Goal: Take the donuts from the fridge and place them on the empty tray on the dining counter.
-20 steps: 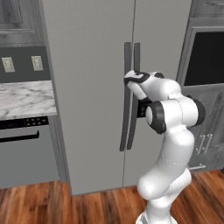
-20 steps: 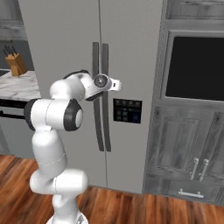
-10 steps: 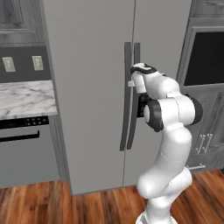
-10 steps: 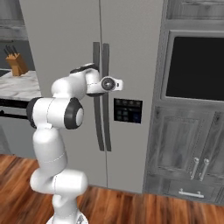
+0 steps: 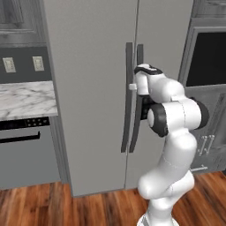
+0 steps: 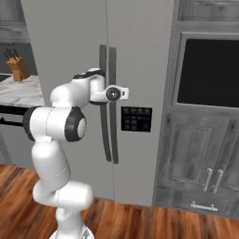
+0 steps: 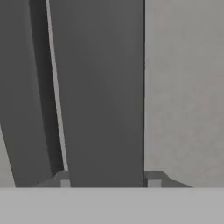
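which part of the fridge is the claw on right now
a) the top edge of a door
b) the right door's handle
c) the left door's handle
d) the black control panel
b: in the hand view the claw has a finger tip on each side of a dark handle bar, and in the right base view the hand sits at the right door's handle of the fridge, whose right door has just started to open while the left one is shut.
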Tool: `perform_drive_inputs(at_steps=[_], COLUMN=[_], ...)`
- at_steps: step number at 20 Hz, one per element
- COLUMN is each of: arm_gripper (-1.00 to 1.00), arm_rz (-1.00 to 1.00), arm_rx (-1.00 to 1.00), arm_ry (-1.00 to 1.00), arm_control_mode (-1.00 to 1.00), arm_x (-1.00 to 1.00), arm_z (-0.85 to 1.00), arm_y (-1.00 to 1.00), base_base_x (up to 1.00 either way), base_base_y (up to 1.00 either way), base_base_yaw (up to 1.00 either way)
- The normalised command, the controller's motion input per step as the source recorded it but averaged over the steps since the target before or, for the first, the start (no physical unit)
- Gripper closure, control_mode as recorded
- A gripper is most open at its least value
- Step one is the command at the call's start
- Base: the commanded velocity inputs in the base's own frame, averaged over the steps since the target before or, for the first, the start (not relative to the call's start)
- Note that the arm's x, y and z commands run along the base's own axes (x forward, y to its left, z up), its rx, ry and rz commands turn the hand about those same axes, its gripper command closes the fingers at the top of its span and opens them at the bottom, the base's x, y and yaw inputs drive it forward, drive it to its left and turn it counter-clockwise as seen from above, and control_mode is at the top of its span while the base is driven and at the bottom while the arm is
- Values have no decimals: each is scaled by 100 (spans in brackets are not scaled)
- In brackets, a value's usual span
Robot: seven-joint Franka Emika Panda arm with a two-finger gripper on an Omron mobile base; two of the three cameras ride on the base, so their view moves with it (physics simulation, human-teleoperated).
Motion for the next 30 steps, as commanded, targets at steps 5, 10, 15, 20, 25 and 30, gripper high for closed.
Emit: perform_drive_inputs(at_steps=[5,10,15,20,25,30], arm_gripper=[100,100,100,100,100,-100], arm_rz=[0,0,0,0,0,0], arm_rx=[0,0,0,0,0,0], arm_ry=[5,11,13,13,5,-5], arm_control_mode=[-100,-100,-100,-100,-100,-100], arm_x=[-81,-91,-87,-78,-74,-34], arm_z=[41,25,14,4,0,0], arm_y=[-21,-73,-95,-93,-95,-37], base_base_x=[0,0,0,0,0,0], base_base_y=[0,0,0,0,0,0], base_base_yaw=[0,0,0,0,0,0])
